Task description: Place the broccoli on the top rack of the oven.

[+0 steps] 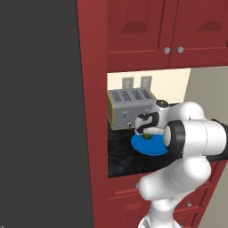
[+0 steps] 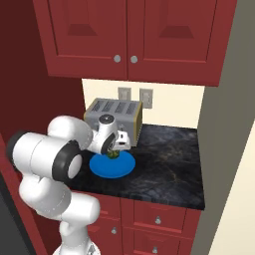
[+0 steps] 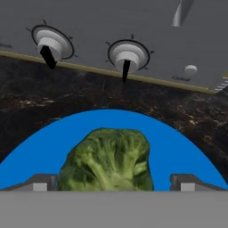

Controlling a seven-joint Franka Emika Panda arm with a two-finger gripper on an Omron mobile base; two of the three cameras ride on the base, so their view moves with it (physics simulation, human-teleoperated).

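Hand view: broccoli (image 3: pixel 107 160) at close range, resting on blue plate (image 3: pixel 187 147), flanked low on either side by the two dark fingertips (image 3: pixel 42 183) of the hand (image 3: pixel 114 185); fingers spread wide, one tip well clear of the floret, the other just beside it, nothing grasped. Beyond the plate, the toaster front (image 3: pixel 133 26) with two round dials and a small button, detail not legible from the base cameras.

Right base view: hand (image 2: pixel 114 152) poised directly above broccoli (image 2: pixel 113 155) on the blue plate (image 2: pixel 124 167), toaster (image 2: pixel 113 117) immediately behind; open stretch of dark marbled desk (image 2: pixel 169 159) to the right, two wall outlets (image 2: pixel 134 95) above.

Left base view: broccoli (image 1: pixel 148 136) and much of the plate (image 1: pixel 144 147) partly masked by the white arm (image 1: pixel 196 136); hand (image 1: pixel 145 132) just in front of the toaster (image 1: pixel 131 108).

Surroundings: red cabinets (image 2: pixel 129 35) above, red drawers (image 2: pixel 157 216) below the desk, cream wall behind, dark panel (image 1: pixel 40 111) at far left.
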